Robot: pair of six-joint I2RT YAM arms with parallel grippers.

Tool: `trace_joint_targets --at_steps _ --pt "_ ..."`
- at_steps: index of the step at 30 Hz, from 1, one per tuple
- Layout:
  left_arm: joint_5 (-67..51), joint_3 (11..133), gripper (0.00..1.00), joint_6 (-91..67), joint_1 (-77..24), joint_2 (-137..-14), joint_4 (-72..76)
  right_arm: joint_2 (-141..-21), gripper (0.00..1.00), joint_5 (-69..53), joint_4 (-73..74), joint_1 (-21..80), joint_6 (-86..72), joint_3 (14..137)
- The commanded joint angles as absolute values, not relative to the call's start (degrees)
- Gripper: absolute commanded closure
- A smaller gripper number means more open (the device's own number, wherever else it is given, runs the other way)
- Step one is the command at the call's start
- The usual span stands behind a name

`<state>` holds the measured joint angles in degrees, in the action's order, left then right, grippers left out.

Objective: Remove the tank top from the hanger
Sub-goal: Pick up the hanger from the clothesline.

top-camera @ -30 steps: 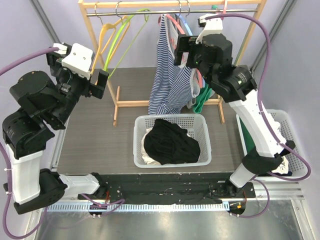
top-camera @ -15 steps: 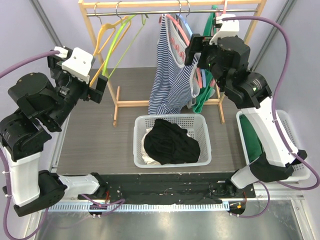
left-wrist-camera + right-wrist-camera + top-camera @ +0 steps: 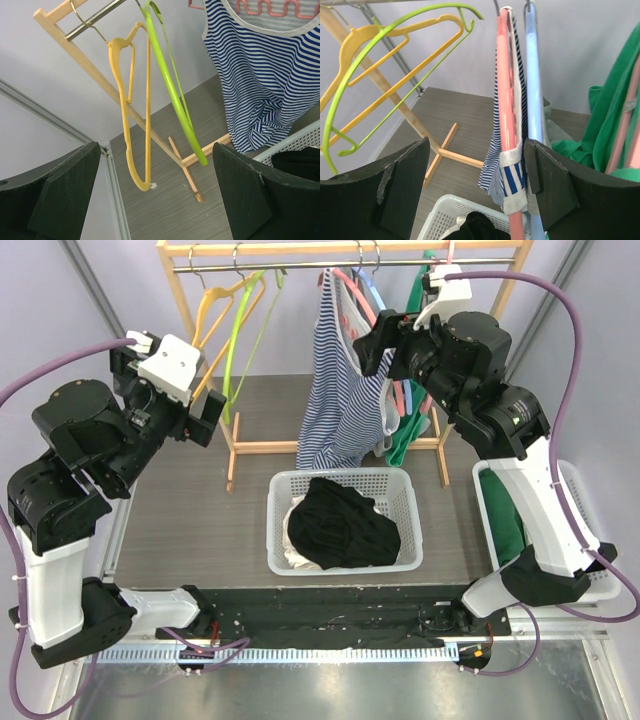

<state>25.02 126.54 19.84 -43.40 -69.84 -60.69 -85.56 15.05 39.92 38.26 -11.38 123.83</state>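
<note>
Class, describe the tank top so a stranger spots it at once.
Find the wooden clothes rack behind the white basket. Midway along its rail, the tank top hangs on a pink hanger. Nothing else there has blue-and-white stripes.

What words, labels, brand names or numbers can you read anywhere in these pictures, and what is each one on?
None can be read in any view.
The blue and white striped tank top bears only stripes, no print.
The yellow plastic hanger, the green plastic hanger and the white plastic laundry basket show no marking.
</note>
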Motion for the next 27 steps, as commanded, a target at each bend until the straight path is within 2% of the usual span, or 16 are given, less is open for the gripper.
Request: trace_joint_targets --at_steps 1,20,24,27 --pt "24.08 126.91 0.0 19.51 -43.24 -69.7 -60.29 -85.17 0.16 10.55 37.44 38.23 -11.69 123.14" --pt "24.17 126.56 0.0 19.86 -43.15 -69.26 -60.64 -84.73 0.16 12.83 36.82 38.23 -10.55 117.95" --pt "23.91 126.47 0.0 19.69 -43.15 -69.17 -60.82 -83.85 0.19 15.11 36.83 38.23 -9.41 116.02" --pt "23.82 126.56 0.0 19.69 -43.07 -69.43 -60.82 -84.2 0.25 15.91 36.3 38.23 -8.79 115.49"
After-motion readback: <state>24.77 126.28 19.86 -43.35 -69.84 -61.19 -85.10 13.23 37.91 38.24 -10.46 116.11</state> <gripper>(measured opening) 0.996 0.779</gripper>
